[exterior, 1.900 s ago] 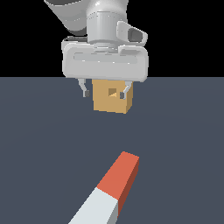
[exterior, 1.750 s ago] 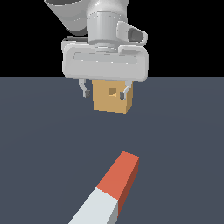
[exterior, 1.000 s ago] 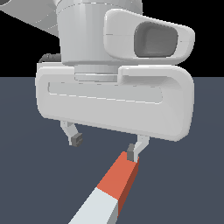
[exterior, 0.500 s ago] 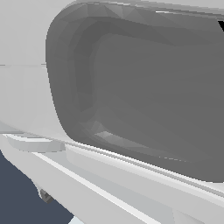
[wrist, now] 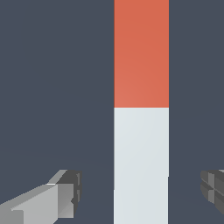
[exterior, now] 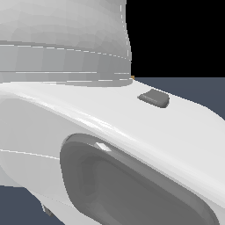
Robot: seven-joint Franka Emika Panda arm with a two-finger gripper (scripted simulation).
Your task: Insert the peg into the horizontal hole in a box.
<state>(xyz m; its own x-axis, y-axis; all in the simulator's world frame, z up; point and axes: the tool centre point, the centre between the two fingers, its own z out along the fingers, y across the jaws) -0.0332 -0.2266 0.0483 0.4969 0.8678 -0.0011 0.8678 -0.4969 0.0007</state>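
In the wrist view the peg lies flat on the dark floor, one half red-orange and the other white. My gripper is open and straddles the white half, with one finger on one side and the other finger on the opposite side. Neither finger touches the peg. In the exterior view the arm's white hand body fills nearly the whole frame and covers the peg. Only a tiny orange sliver of the box peeks past the hand. The hole is hidden.
Dark grey floor surrounds the peg in the wrist view. A strip of the same floor shows on the exterior view's right, below a black background.
The hand has moved from hanging by the box down over the peg and close to the exterior camera. It now blocks the peg and almost all of the box there.
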